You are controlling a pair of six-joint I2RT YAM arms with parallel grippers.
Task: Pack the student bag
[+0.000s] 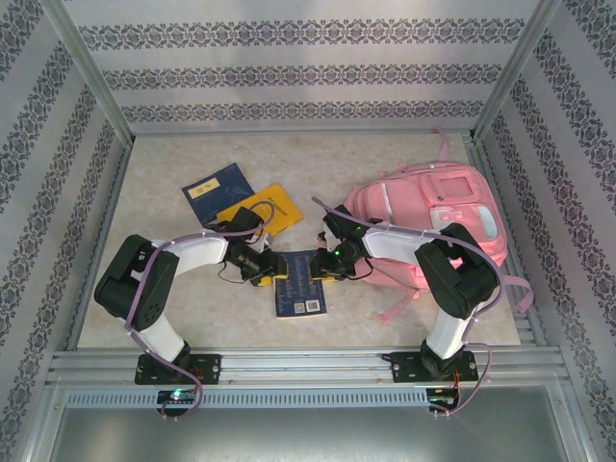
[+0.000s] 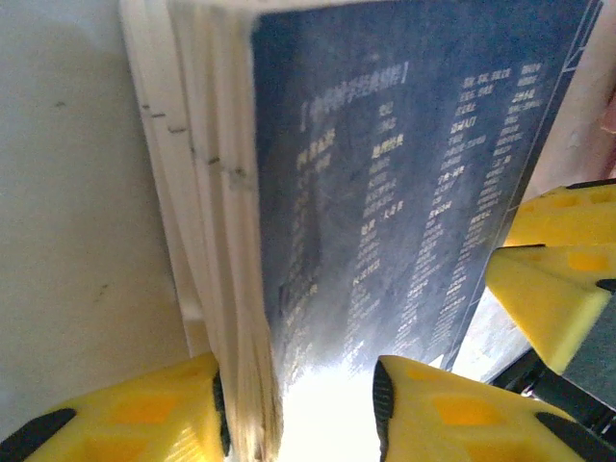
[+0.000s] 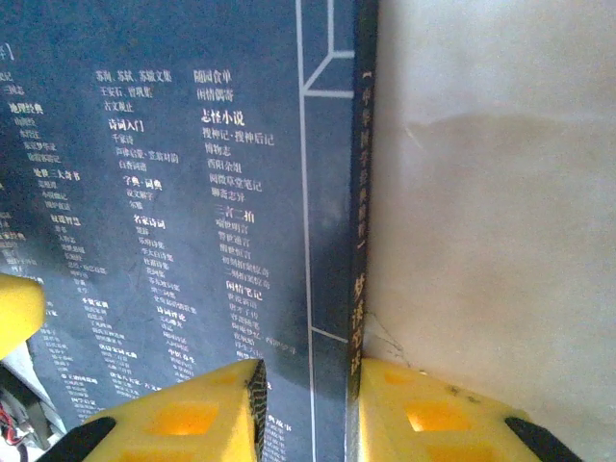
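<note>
Two grippers: both sat at the far edge of the book (image 1: pixel 300 286) in mid-desk, the left gripper (image 1: pixel 264 273) at its left corner and the right gripper (image 1: pixel 325 267) at its right corner, near each other.
Left gripper state: spread. One finger (image 2: pixel 135 414) stood outside the page edge with the pages against its pad. The other (image 2: pixel 462 414) hung over the dark cover, with a bright gap between it and the pages.
Right gripper state: a narrow gap held the spine edge. One finger (image 3: pixel 183 419) was over the cover and the other (image 3: pixel 462 414) just beside the spine. Whether it pinched the book could not be told.
Book: dark blue with rows of pale print. Its long sides ran toward the near rail (image 1: pixel 308 364).
Bag (image 1: pixel 438 217): pink, at the right rear of the desk (image 1: pixel 164 308), pocket side up. Its right edge lay close along the right wall, and its left edge was near the right gripper.
Strap (image 1: pixel 399 310): trailed from the bag toward the near edge, beside the right arm.
Booklet (image 1: pixel 214 190): blue, at left rear, askew, just beside the yellow book.
Yellow book (image 1: pixel 277 205): lay between the booklet and the bag, partly under the left arm.
Open room: bare desk showed along the left wall, in a strip before the rear wall, and between the book's near edge and the rail. Room was tight between the bag and the right wall.
</note>
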